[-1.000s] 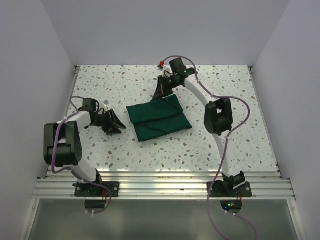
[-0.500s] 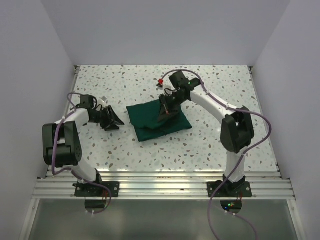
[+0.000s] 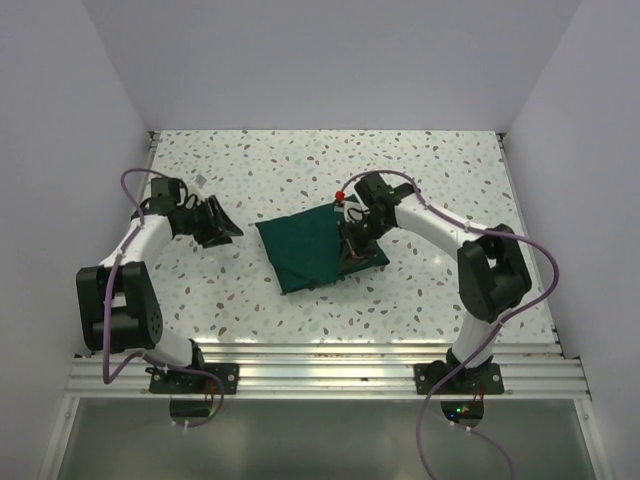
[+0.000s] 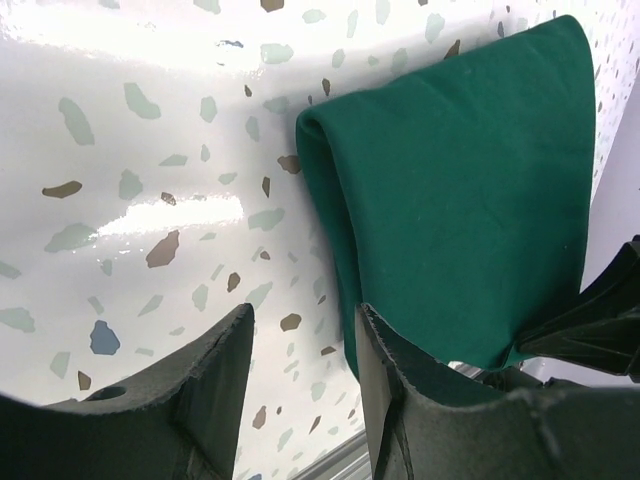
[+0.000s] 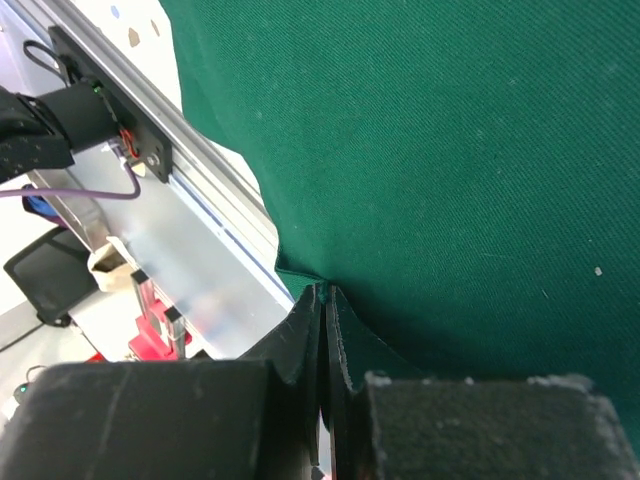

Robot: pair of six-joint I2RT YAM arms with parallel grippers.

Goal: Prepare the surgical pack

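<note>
Folded dark green drape at table centre, long axis left-right with right end skewed slightly far, rounded fold facing left gripper, part-open, empty, just left of it; right gripper closed, pinching the near edge of the drape's top layer.

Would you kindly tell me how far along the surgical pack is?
Done: the green drape lies folded into a bundle. In hand: the right gripper pinches its edge, while the left gripper hovers open beside it, holding nothing. Left: probably finishing unfolding that edge toward the near side, then releasing.
</note>
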